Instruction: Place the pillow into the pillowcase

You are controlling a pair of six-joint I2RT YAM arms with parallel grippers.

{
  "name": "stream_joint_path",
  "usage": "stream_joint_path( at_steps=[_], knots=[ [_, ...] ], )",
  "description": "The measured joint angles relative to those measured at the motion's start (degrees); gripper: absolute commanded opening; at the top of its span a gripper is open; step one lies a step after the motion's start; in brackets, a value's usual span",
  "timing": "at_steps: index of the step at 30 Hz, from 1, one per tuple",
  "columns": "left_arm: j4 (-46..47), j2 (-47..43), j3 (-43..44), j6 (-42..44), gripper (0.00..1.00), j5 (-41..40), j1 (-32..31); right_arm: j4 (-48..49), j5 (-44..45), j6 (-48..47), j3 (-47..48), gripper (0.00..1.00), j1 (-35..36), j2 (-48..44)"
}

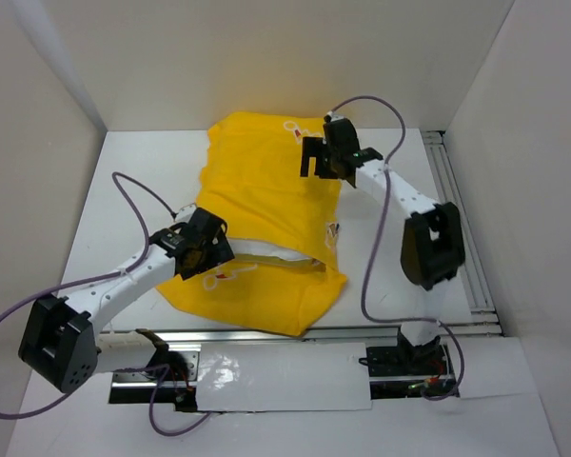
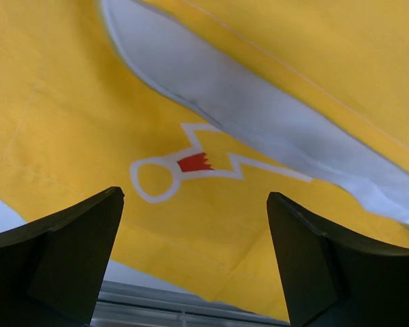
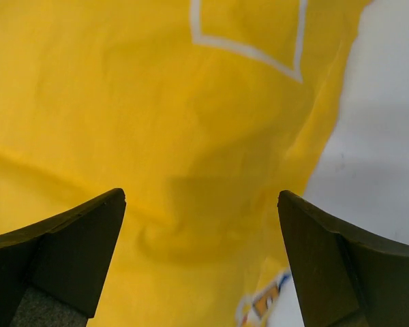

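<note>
The yellow pillowcase point(image 1: 257, 219) lies bulging across the middle of the white table. A strip of the white pillow point(image 1: 271, 252) shows through its opening near the front; the rest of the pillow is hidden inside. In the left wrist view the white pillow point(image 2: 259, 116) shows between yellow folds of the pillowcase point(image 2: 75, 122). My left gripper point(image 1: 202, 249) is open just above the case's front left part, holding nothing. My right gripper point(image 1: 316, 160) is open above the case's far right corner, empty; the right wrist view shows the pillowcase point(image 3: 157, 136) under it.
White walls close in the table on the left, back and right. A metal rail point(image 1: 466, 228) runs along the right edge and another rail point(image 1: 266, 333) along the front. The arm bases and cables sit at the near edge.
</note>
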Motion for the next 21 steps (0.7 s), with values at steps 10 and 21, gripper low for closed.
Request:
stream_joint_path(
  at_steps=[10,21],
  knots=[
    [11.82,4.02,-2.05,4.90,0.74,7.32,12.11,8.24,-5.38,1.84,14.60,0.00,-2.45,25.09],
    [18.16,23.32,12.52,13.94,0.45,11.91,16.61,14.73,1.77,7.10,-29.64,0.00,-2.01,-11.76]
  ],
)
